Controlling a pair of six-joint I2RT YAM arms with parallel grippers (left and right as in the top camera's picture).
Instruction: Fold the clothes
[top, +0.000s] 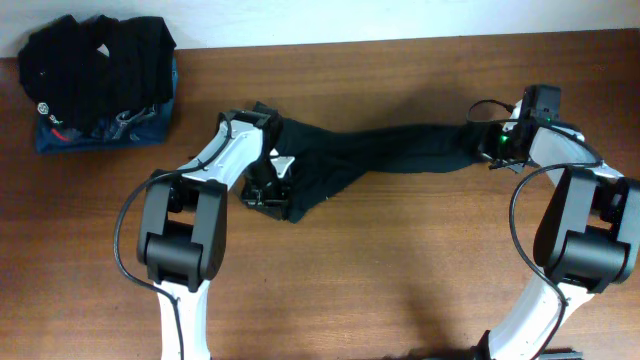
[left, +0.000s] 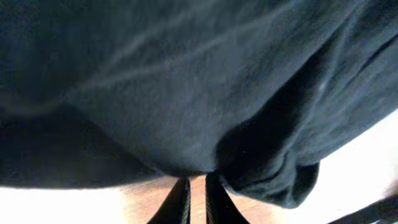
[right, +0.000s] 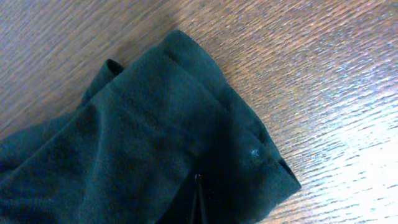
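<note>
Brown wood-grain worktop (top: 400, 280) fills the overhead view, with a pale wall (top: 400, 20) along the far edge. The black garment (top: 400, 155) lies as a rope-like band between the two arms, its long axis running left to right. Its thicker, bunched end is at the left claw (top: 268, 188) and its narrower end at the right claw (top: 497, 143). Each claw sits at its own end, so neither arm is nearer. Any fold would have to carry one end along that axis toward the other. Well apart, in the far left corner, a black ribbed garment (top: 100, 60) rests on a blue garment (top: 60, 138).

From the left wrist, dark cloth covers almost everything. The two fingers (left: 178, 205) stand nearly together, with only a sliver of wood showing between them. The cloth gathers right at their tips, so the left claw looks pinched on a fold. This view shows that pinch closely but gives nothing of the garment's overall lie.

From the right wrist, a hemmed end (right: 273, 168) of the garment lies flat on the wood. The fingers show only as a thin closed slit sunk in the fabric. The right claw is closed and, judging by the taut band overhead, it grips that end.
</note>
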